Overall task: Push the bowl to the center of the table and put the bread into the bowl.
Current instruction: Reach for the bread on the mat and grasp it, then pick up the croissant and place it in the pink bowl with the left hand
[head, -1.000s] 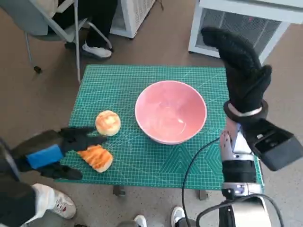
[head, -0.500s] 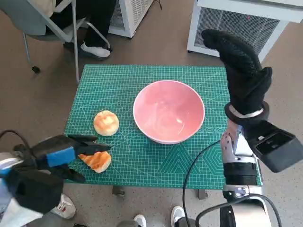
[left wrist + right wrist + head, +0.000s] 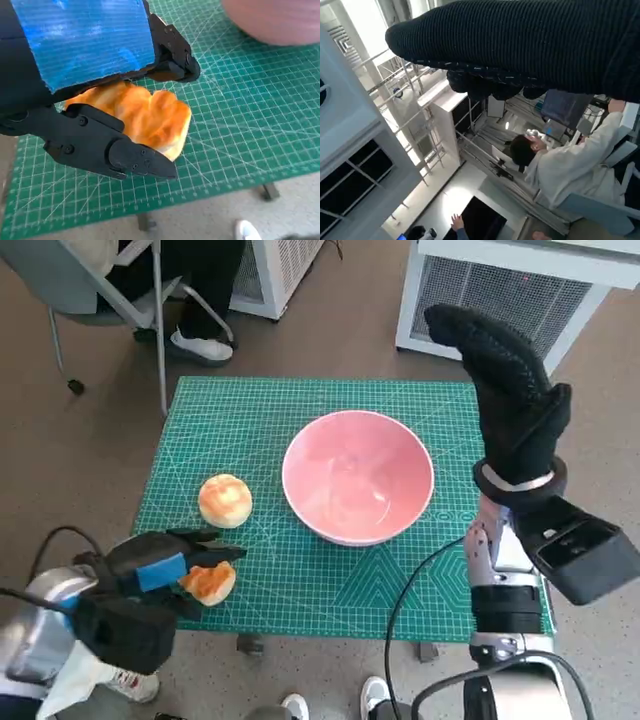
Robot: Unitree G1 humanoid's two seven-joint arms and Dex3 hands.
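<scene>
You have one pink bowl (image 3: 358, 477) on the bench (image 3: 300, 405), which carries one green cutting mat (image 3: 250, 420). There are two pieces of bread: one round bun (image 3: 225, 500) and one orange-crusted piece (image 3: 210, 583). You have two hands in view: one left hand (image 3: 160, 575) and one right hand (image 3: 510, 390). Beyond the bench you can count one chair (image 3: 110, 290) and two white slatted units (image 3: 500, 290), and one seated person (image 3: 570, 165) shows in the right wrist view.
</scene>
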